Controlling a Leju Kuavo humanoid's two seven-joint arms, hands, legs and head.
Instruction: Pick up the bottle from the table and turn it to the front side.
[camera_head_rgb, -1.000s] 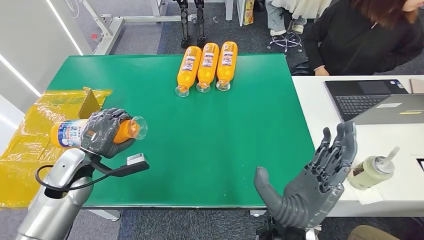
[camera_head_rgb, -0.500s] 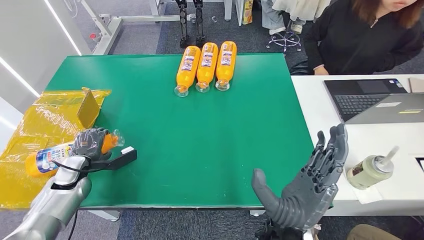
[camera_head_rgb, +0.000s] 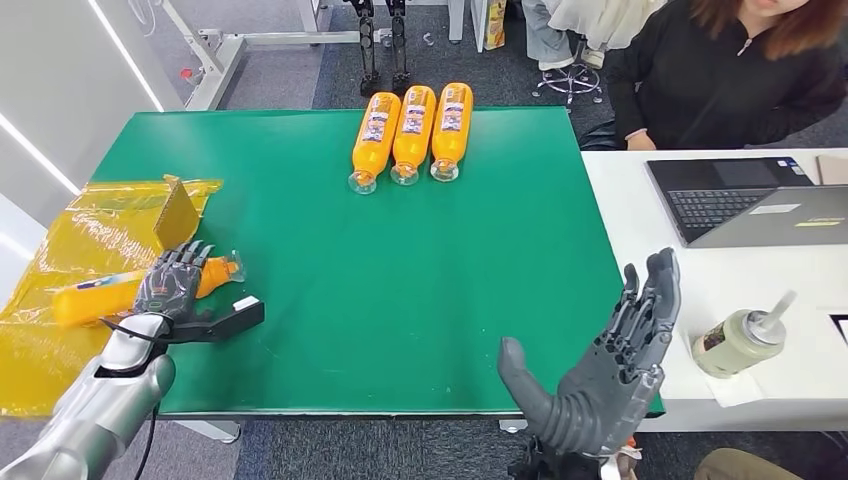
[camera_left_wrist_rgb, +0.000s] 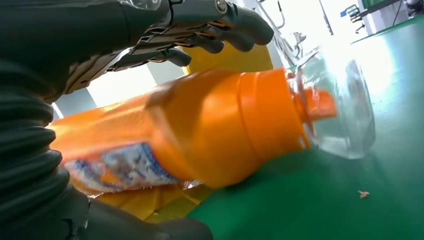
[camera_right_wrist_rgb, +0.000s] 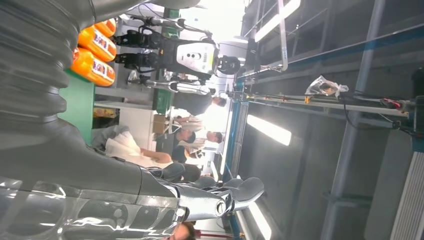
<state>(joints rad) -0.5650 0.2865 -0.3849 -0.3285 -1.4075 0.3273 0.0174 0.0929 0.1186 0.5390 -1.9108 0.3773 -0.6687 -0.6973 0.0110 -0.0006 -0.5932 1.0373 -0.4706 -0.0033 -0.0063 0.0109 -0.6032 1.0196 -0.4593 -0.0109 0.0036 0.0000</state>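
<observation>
1. Orange bottle (camera_head_rgb: 105, 292) lies on its side at the table's (camera_head_rgb: 400, 300) left edge, about nine o'clock in the head view, its base over the yellow plastic sheet (camera_head_rgb: 60, 260) and its clear cap (camera_head_rgb: 232, 268) on the green surface.
2. Its long axis runs roughly nine to three o'clock, with the cap toward three o'clock. The left wrist view shows a label on the side turned low toward the sheet, so I judge the front is not facing up.
3. Left hand (camera_head_rgb: 172, 285) lies over the bottle's neck end with fingers (camera_left_wrist_rgb: 220, 35) spread above it; they have let go.
4. Judged from the earlier views, lifting and turning have already been done.
5. Three more bottles (camera_head_rgb: 412, 130) lie side by side at twelve o'clock.
6. Right hand (camera_head_rgb: 610, 370), at five o'clock, is released, fingers apart, holding nothing.
</observation>
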